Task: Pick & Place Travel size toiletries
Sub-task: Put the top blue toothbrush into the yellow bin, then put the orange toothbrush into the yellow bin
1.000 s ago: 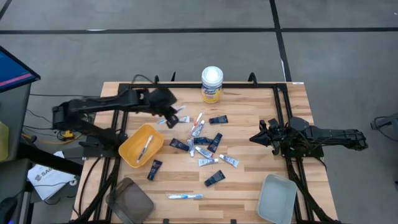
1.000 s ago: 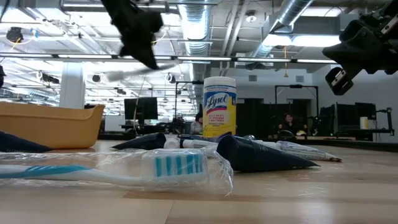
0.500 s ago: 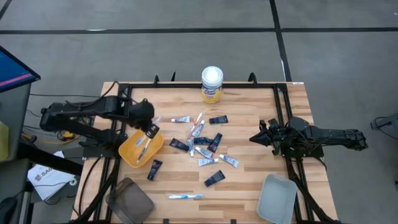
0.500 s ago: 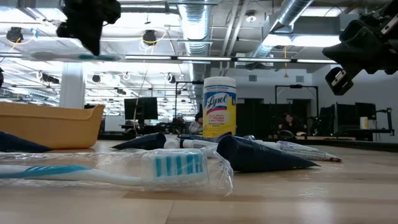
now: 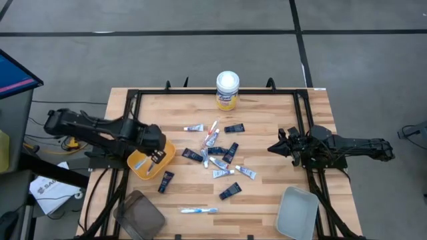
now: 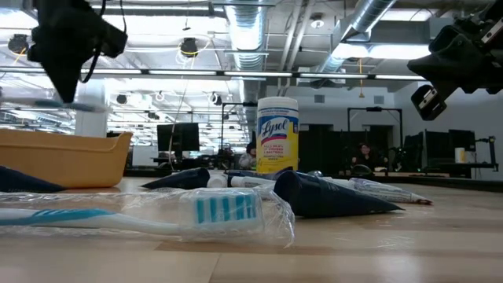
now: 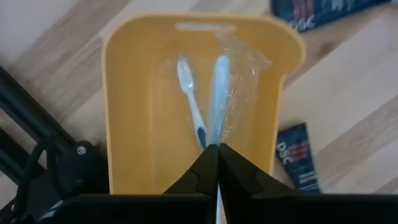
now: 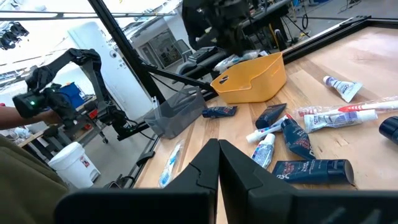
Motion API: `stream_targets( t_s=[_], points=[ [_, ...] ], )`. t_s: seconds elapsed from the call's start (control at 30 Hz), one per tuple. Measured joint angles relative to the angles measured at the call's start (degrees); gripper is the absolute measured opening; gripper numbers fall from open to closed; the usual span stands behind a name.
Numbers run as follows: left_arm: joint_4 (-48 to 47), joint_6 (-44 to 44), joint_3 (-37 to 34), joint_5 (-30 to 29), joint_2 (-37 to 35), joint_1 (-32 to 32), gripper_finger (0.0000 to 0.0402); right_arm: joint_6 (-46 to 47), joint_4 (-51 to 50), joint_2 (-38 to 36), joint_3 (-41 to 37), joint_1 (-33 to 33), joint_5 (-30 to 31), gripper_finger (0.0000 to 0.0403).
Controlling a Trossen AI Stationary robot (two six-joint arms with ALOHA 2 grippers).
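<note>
The travel size toiletries [image 5: 217, 152], small white tubes, dark navy tubes and toothbrushes, lie scattered on the middle of the wooden table. My left gripper [image 5: 152, 157] hangs over the yellow bin [image 5: 168, 154] at the table's left, shut on a cellophane-wrapped toothbrush [image 7: 217, 93]. Another blue-white toothbrush [image 7: 189, 99] lies on the bin's floor. My right gripper [image 5: 272, 148] waits shut above the table's right side, holding nothing. My left gripper pinches the wrapped toothbrush partway along its length [image 7: 216, 127] between its two fingers. The fingers come from above, pointing down, and lie across it. The toothbrush [image 6: 55, 103] hangs about level, clear above the bin's rim [image 6: 63, 135].
A tall yellow canister with a white lid [image 5: 227, 90] stands at the far edge. A dark grey bin [image 5: 139, 215] sits at the near left corner, a light grey bin [image 5: 297, 212] at the near right. One wrapped toothbrush [image 5: 198, 211] lies near the front edge.
My left gripper has carried the wrapped toothbrush from over the far middle of the table toward the near left, sinking a little and turning about. It now hangs over the yellow bin, still shut on the toothbrush.
</note>
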Motion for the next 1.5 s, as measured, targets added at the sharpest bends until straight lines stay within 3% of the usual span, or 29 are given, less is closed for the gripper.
stream_targets(
  t_s=[0.37, 0.57, 0.83, 1.0, 1.3, 1.5],
  points=[
    [2.1, -0.2, -3.7, -0.4, 0.0, -0.5, 0.0004, 0.0, 0.0, 0.0, 0.0, 0.0, 0.0, 0.0000],
    [2.4, 0.0, -3.7, -3.9, 0.0, -0.5, 0.0014, 0.0, 0.0, 0.0, 0.0, 0.0, 0.0, 0.0000],
    [2.6, 0.8, -3.7, -6.0, 0.0, -0.4, 0.0053, 0.0, 0.0, 0.0, 0.0, 0.0, 0.0, 0.0000],
    [3.2, 0.9, -3.7, -5.4, 0.0, -0.4, 0.0100, 0.0, 0.0, 0.0, 0.0, 0.0, 0.0, 0.0000],
    [21.0, 3.7, -0.5, -7.6, 0.0, 0.5, 0.0213, 0.0, 0.0, 0.0, 0.0, 0.0, 0.0, 0.0000],
    [39.4, 12.0, -0.3, -13.1, 2.1, 6.8, 0.0229, 0.0, 0.0, 0.0, 0.0, 0.0, 0.0, 0.0000]
  ],
)
